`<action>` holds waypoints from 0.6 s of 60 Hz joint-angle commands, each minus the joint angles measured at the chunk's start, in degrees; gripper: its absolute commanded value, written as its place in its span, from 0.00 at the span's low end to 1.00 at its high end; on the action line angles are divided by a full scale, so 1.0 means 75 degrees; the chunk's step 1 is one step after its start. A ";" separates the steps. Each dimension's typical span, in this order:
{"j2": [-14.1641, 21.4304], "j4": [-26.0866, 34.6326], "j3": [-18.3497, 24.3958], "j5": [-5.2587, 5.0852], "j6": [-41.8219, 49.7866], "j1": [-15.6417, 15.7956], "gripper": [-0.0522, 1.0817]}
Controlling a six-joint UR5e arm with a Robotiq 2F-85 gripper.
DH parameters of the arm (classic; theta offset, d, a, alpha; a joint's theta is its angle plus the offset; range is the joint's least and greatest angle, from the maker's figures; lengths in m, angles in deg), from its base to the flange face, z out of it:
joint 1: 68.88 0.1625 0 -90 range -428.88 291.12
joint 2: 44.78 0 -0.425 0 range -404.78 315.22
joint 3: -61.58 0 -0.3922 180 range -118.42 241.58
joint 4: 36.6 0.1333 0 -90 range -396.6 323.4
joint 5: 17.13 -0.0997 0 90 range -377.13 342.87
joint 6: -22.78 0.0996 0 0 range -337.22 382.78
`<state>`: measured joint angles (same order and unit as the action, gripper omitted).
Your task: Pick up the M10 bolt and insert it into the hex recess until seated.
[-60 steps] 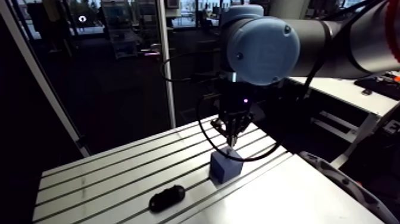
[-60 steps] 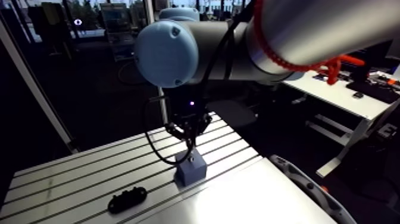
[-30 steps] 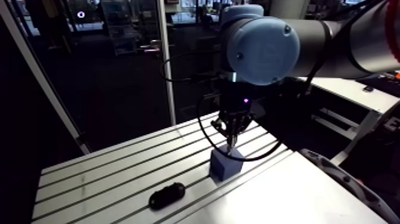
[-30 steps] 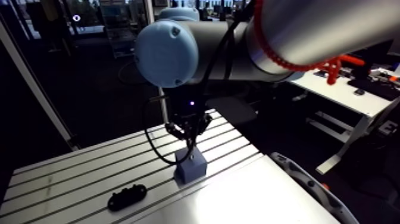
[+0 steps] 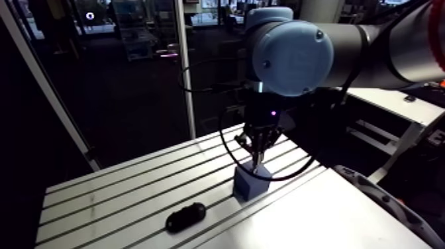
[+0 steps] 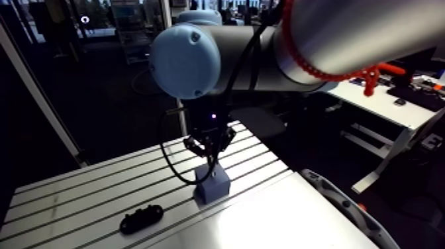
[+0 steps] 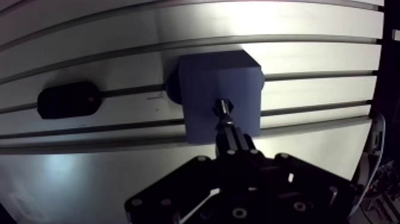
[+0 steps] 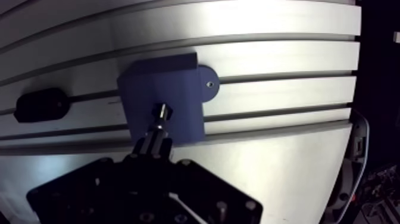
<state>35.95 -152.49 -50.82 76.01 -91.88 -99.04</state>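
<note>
Bolt's in the grip already, so the pick-up half of the job looks done. In the wrist view the gripper (image 7: pixel 233 148) has its 2 fingers pinched on the head end of the M10 bolt (image 7: pixel 224 116), with no gap showing on either side.

The bit that matters: the bolt sticks straight out ahead of the fingers, shank end leading. Its long axis runs in line with the gripper's own and points down at the top face of the blue block (image 7: pixel 202 77). The shank's tip sits over the middle of that face.

I can make out the hex recess itself, a dark hexagon around the shank's tip. I can't tell if the tip is touching the block or just above it.

In the arm view the block sits right of centre in the lower half of the frame, on the slotted table (image 5: pixel 119 192), with the gripper directly above it. A black oblong thing (image 5: pixel 185 218) lies lower left of the block, well apart. There are also 2 round tabs on opposite sides of the block, one showing a small hole.

My guess is what's left is a straight push along the bolt's axis. If the flats don't match the recess, it'll likely hang up rather than seat.
</note>
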 commanded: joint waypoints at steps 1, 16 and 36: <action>-0.0001 -0.0021 0.0003 0.0009 0.0000 0.0000 1.00; -0.0081 -0.0035 0.0003 0.0009 0.0000 0.0000 1.00; -0.0141 -0.0046 0.0050 0.0009 0.0000 0.0000 1.00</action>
<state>35.17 -152.77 -50.62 76.07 -91.87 -99.04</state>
